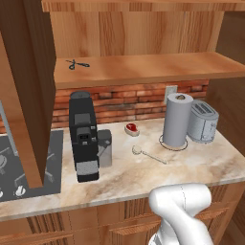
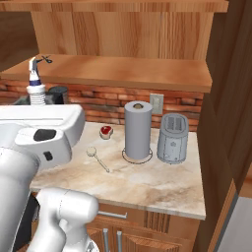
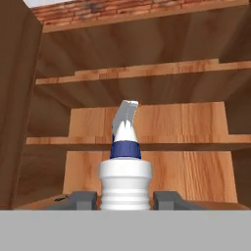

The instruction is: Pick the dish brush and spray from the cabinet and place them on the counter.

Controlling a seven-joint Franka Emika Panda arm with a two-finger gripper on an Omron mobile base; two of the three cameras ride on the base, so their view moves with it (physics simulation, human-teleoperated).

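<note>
Near the middle of the worktop (image 1: 201, 167) the dish brush (image 1: 148, 154) already lies, while the gripper (image 3: 124, 198), jaws clamped on the spray (image 3: 124, 176), holds it up before the cabinet (image 3: 147, 122), not yet set down.

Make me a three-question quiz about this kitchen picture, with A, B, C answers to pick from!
1. Where does the dish brush lie?
A. on the counter
B. on the cabinet shelf
C. in the toaster

2. What colour are the scissors?
A. red
B. black
C. yellow

3. What is the gripper doing?
A. hanging open
B. holding the spray
C. holding the paper towel roll

Answers: 1 A, it lies on the stone before the paper towel roll. 2 B, dark blades on the shelf. 3 B, a finger sits either side of the bottle.
</note>
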